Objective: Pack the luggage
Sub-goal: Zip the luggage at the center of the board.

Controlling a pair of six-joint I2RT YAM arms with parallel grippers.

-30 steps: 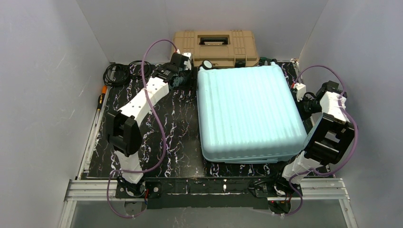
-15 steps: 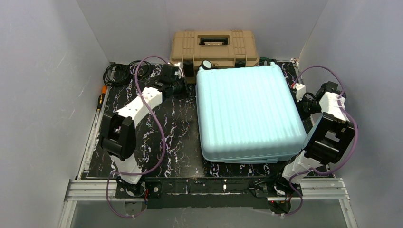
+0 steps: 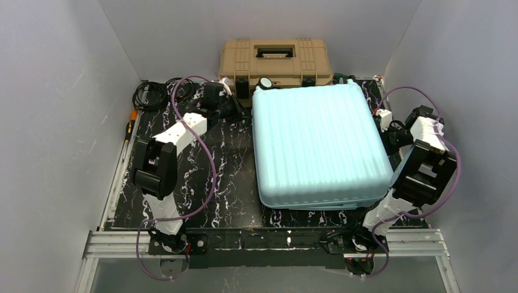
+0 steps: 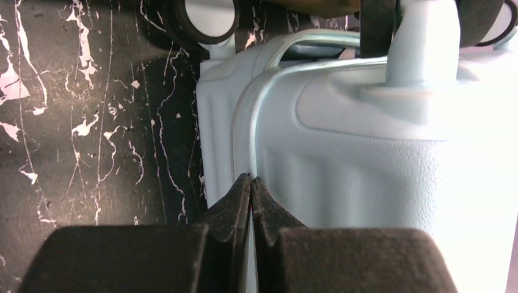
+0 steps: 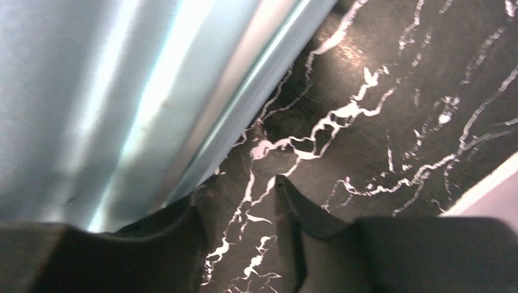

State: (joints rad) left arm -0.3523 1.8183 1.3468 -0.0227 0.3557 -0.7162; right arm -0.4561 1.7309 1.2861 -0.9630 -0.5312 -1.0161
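White walls box in a black, white-veined bench [image 3: 226, 177]. Left gripper [image 4: 251, 180] first: its jaws are pressed tight together, tips right on the seam where the two shells of the luggage [image 3: 317, 143] meet, at its far left corner. Whether anything is pinched between those tips, I can't tell. Just beyond, in the left wrist view, a black wheel [image 4: 204, 18] sticks out from the case's far end.

Over to the right gripper [image 5: 241, 186]: its jaws are parted, with bare marbled bench showing between the fingers and nothing held. It sits low beside the luggage's right edge, one finger [image 5: 177, 220] just beside the pale rim, the other out over open bench.

The luggage itself lies flat and closed, ribbed mint-blue shell facing up, filling the right half of the bench from the near edge almost to the far one.

Behind it, against the far wall, sits a tan toolbox [image 3: 275, 61], lid down, black latches facing us. In the far left corner lies a coil of black cable [image 3: 149, 94], and along the left edge an orange-handled screwdriver [image 3: 130, 128].
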